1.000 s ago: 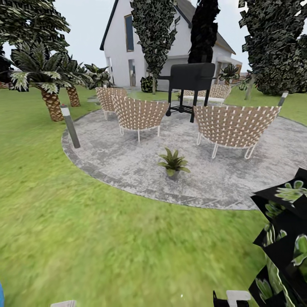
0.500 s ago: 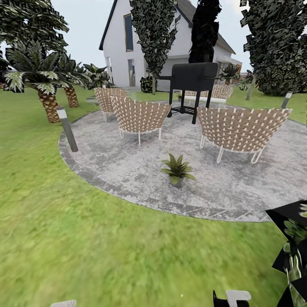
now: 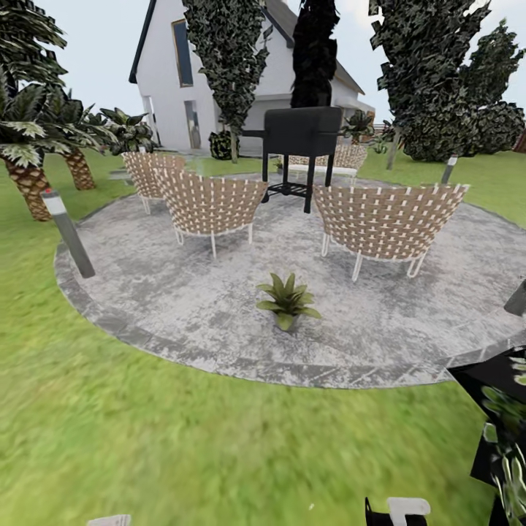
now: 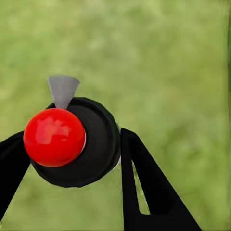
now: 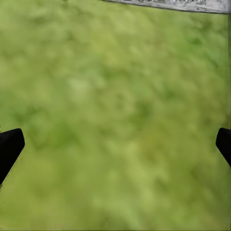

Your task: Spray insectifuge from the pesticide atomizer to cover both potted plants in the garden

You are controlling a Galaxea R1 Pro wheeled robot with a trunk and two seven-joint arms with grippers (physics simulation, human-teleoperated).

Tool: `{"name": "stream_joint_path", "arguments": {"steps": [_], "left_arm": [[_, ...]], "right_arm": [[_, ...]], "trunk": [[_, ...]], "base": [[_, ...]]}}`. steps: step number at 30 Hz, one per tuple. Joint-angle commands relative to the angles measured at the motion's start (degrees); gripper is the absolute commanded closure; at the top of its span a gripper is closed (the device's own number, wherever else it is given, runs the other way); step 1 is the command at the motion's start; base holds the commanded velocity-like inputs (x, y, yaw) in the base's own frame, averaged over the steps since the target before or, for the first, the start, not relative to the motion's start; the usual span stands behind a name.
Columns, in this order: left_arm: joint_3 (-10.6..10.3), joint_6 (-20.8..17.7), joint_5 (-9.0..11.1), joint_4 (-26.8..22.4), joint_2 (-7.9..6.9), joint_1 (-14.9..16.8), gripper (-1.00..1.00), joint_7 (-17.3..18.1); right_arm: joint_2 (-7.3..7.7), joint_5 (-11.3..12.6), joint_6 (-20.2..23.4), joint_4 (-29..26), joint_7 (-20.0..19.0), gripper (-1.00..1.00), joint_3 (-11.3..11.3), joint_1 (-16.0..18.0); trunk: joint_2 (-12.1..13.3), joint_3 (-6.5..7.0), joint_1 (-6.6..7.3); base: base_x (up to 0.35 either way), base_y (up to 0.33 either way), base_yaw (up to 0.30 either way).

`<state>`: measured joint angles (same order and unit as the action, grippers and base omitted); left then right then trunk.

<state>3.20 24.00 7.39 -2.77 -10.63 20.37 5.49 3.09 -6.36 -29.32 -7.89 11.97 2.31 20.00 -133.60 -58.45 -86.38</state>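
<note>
A potted plant (image 3: 286, 299), a small green rosette in a grey pot, stands on the near part of the round grey patio (image 3: 183, 292), ahead of me across a strip of lawn. In the left wrist view my left gripper (image 4: 72, 139) is shut on the pesticide atomizer (image 4: 98, 149), a round black body with a red ball top (image 4: 54, 137) and a grey nozzle (image 4: 62, 89), held above grass. My right gripper (image 5: 118, 142) is open, its black fingertips (image 5: 9, 144) far apart over bare grass.
Wicker chairs (image 3: 208, 204) (image 3: 383, 219) and a black grill (image 3: 301, 135) stand behind the plant. A bollard light (image 3: 67, 232) marks the patio's left edge, with palms (image 3: 29, 146) beyond it. A dark leafy bush (image 3: 504, 438) is close at the lower right. A white house stands at the back.
The whole head view has shifted left and the patio sits slightly lower, so the camera has moved. The dark bush at the lower right has slid further toward the edge.
</note>
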Motion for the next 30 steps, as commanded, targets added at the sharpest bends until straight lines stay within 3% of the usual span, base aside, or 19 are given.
{"name": "stream_joint_path", "arguments": {"steps": [1, 12, 20, 30], "left_arm": [[0.3, 0.1, 0.5, 0.0, -0.01, 0.0, 1.0, 0.6], [0.3, 0.1, 0.5, 0.0, 0.0, 0.0, 1.0, 0.6], [0.3, 0.1, 0.5, 0.0, 0.0, 0.0, 1.0, 0.6], [0.3, 0.1, 0.5, 0.0, 0.0, 0.0, 1.0, 0.6]], "right_arm": [[-0.02, -0.6, -0.1, 0.1, 0.3, -1.0, 0.2, 0.1], [-0.02, -0.6, -0.1, 0.1, 0.3, -1.0, 0.2, 0.1], [-0.02, -0.6, -0.1, 0.1, 0.3, -1.0, 0.2, 0.1], [-0.02, -0.6, -0.1, 0.1, 0.2, -1.0, 0.2, 0.1]], "trunk": [[0.0, -0.05, -0.02], [0.0, -0.05, -0.02], [0.0, -0.05, -0.02], [0.0, -0.05, -0.02]], "base": [[0.336, 0.152, -0.192], [0.336, 0.145, -0.024], [0.336, 0.004, -0.005], [0.336, 0.0, -0.218]]}}
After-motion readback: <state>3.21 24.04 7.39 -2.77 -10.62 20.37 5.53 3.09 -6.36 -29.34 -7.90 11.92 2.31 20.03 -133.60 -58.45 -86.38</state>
